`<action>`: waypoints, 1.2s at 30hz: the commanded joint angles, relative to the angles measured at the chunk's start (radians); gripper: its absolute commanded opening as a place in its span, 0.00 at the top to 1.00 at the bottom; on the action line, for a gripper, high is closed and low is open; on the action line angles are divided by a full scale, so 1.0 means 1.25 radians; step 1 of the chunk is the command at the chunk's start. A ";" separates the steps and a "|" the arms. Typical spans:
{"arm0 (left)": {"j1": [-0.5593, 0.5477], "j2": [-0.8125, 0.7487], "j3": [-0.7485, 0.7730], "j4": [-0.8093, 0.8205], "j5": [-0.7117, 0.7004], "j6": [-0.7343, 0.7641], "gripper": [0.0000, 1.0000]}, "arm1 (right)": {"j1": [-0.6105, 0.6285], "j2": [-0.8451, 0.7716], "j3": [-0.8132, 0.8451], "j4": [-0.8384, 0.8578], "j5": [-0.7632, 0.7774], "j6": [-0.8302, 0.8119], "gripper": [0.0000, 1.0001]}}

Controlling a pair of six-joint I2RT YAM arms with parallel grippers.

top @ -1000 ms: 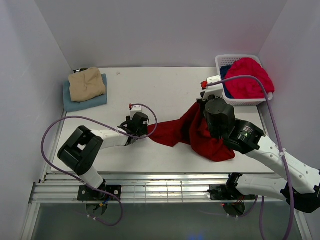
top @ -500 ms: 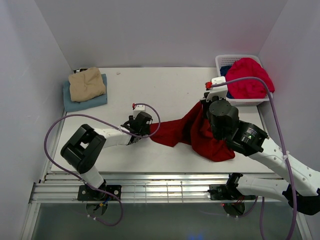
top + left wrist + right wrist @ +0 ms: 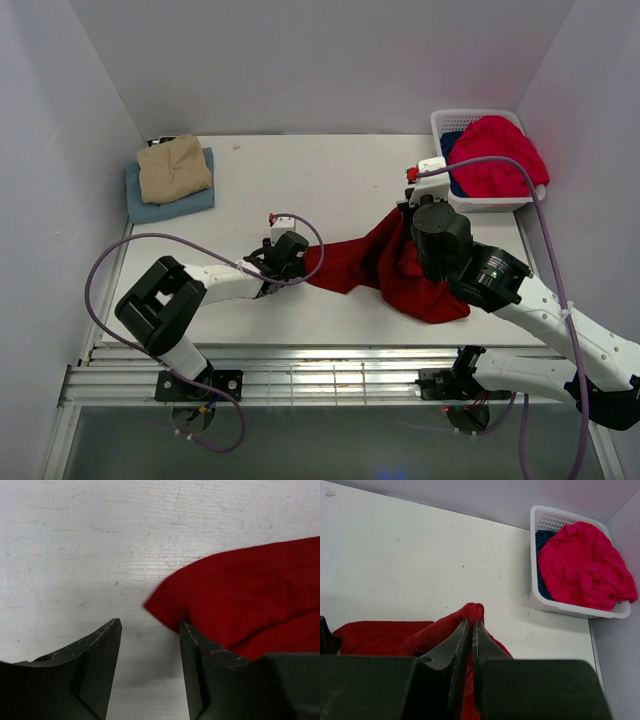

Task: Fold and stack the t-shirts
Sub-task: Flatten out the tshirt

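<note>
A dark red t-shirt [image 3: 358,263] lies crumpled mid-table, one part drawn up into a peak. My right gripper [image 3: 471,622] is shut on that peak of dark red cloth [image 3: 476,610], high above the table. My left gripper [image 3: 150,626] sits low on the table at the shirt's left corner [image 3: 165,602], jaws open with only bare table between them. Its right finger [image 3: 200,650] lies against the cloth edge. A tan t-shirt [image 3: 173,168] rests folded on a light blue one [image 3: 172,207] at the back left.
A white lattice basket [image 3: 476,117] stands at the back right corner, holding a bright pinkish-red t-shirt [image 3: 497,157] over a deep blue one [image 3: 542,539]. White walls close in the table on three sides.
My left gripper has slid right along the table up to the dark red shirt's left corner. The right gripper keeps its pinch and has barely shifted.
</note>
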 commanded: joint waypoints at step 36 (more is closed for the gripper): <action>-0.009 0.036 0.034 -0.030 -0.116 -0.027 1.00 | -0.014 -0.036 -0.056 0.039 0.017 0.024 0.92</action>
